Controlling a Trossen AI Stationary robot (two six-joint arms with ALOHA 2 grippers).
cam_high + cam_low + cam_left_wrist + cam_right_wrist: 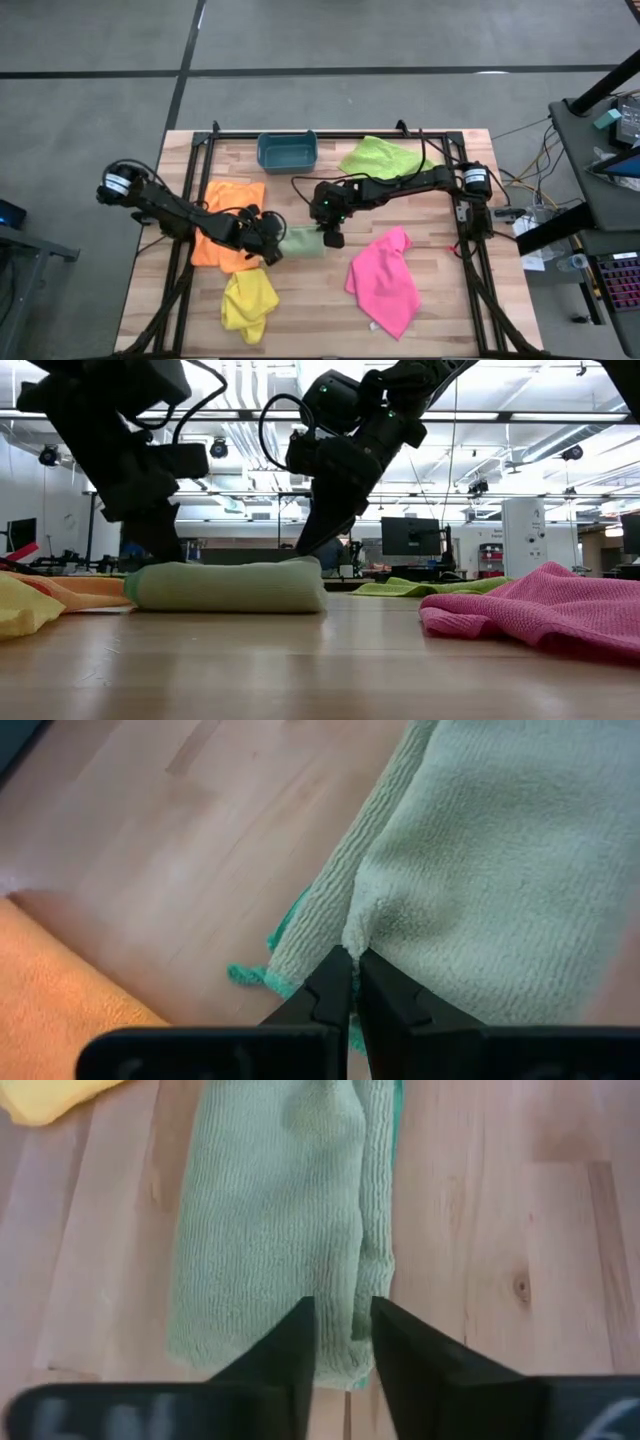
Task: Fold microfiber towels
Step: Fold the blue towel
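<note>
You've got the left gripper (352, 960) clenched on the mint towel's (300, 241) 9 o'clock edge, pinning it while the right gripper (343, 1315), slightly parted, straddles the 3 o'clock end.

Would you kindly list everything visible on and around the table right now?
mint green towel: one, pale green, folded, table centre
orange towel: one, orange, left side
yellow towel: one, yellow, front left
lime green towel: one, lime, back right
pink towel: one, pink, front right
bin: one, teal, back centre
table: one, light wood
left gripper: shut on the mint green towel's edge
right gripper: narrowly parted at the mint green towel's other end
</note>
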